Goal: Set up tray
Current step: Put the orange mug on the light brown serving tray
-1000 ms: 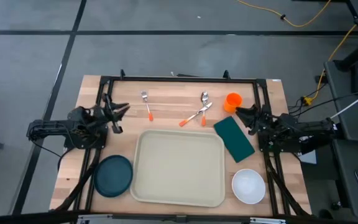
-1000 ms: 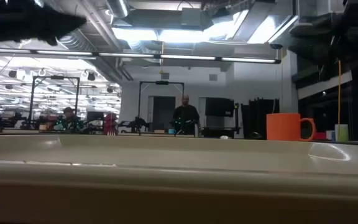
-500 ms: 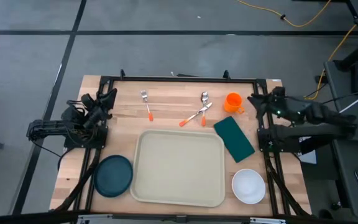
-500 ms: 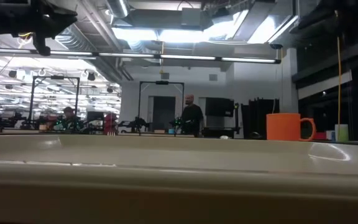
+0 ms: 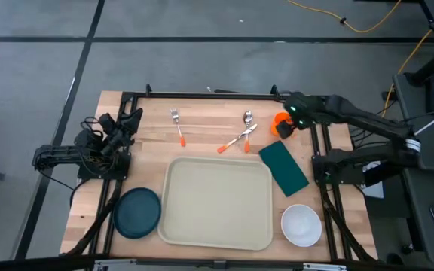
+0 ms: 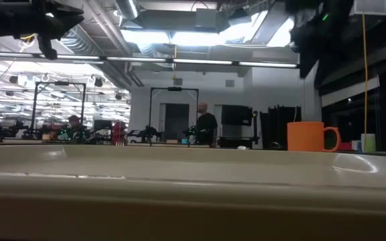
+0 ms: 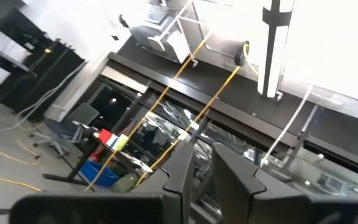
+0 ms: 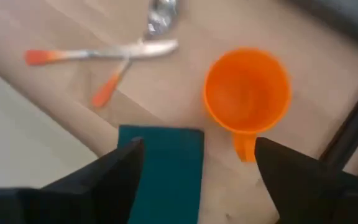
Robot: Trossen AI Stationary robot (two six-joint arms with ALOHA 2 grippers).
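I have the left gripper (image 5: 130,122) parked at the table's left edge, fingers pressed nearly together with nothing between them. Next comes the dark blue plate (image 5: 137,212) at the near left, then the tray (image 5: 217,202), lying flat and bare at the table's centre near the front edge. A green cloth (image 5: 284,167) sits just beside its right rim. My right gripper (image 5: 292,120) hangs over the orange mug (image 8: 247,92), fingers (image 8: 120,171) spread wide, holding nothing.
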